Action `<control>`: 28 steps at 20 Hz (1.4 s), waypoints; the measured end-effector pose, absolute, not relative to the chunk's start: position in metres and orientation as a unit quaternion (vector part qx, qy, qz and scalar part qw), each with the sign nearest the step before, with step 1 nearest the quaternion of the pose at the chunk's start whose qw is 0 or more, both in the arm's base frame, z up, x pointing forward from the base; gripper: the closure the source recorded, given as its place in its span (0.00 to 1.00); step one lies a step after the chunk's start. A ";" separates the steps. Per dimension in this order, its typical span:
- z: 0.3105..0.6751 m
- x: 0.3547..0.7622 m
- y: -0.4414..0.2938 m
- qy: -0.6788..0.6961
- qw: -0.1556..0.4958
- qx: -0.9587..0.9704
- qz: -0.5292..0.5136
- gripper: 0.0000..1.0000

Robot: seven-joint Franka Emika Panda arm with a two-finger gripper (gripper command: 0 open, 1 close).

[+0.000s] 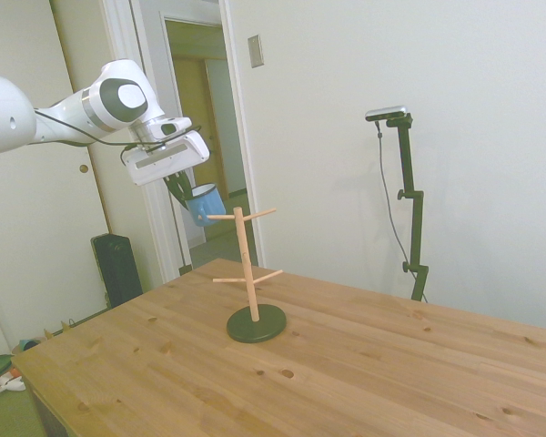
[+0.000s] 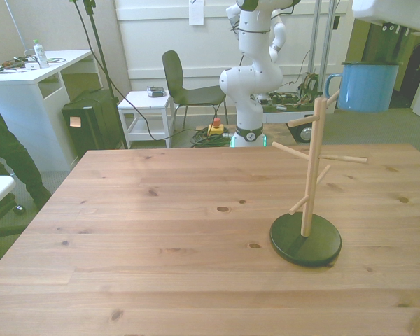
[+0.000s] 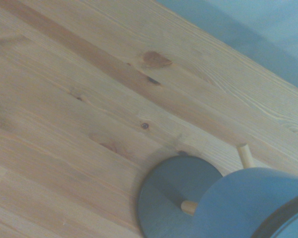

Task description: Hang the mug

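From the side we see the gripper (image 1: 184, 193) held high above the table (image 1: 364, 373), its dark fingers (image 1: 176, 188) closed on the rim of the mug (image 1: 205, 204). The mug is small and light blue, hanging tilted in the air just beside the top of the wooden peg stand (image 1: 247, 264), near the tip of an upper peg; we cannot tell whether they touch. The stand rises from a dark round base (image 1: 257, 323) on the tabletop.

In the front view we find the mug (image 2: 367, 85) at the front view's right, pale blue with a dark rim and a blue loop handle (image 2: 330, 84) turned toward the stand (image 2: 309, 168). The fingers can be seen above the mug here.

In the wrist view, the mug's blue wall (image 3: 248, 203) fills a corner, blurred, with the stand's base (image 3: 171, 198) and two peg tips below it on the wood.
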State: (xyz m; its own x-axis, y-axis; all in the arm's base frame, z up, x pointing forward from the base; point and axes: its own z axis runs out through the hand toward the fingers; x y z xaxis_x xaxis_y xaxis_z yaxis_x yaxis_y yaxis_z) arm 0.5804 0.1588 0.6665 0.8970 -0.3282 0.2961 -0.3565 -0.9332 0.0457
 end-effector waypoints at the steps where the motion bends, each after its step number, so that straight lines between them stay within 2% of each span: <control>1: 0.665 0.584 0.157 -0.176 0.049 0.973 0.143 1.00; 10: 0.662 0.617 0.154 -0.180 0.045 0.973 0.137 1.00; 11: 0.663 0.618 0.155 -0.180 0.045 0.973 0.136 0.00; 28: 0.661 0.630 0.141 -0.195 0.048 0.972 0.125 0.00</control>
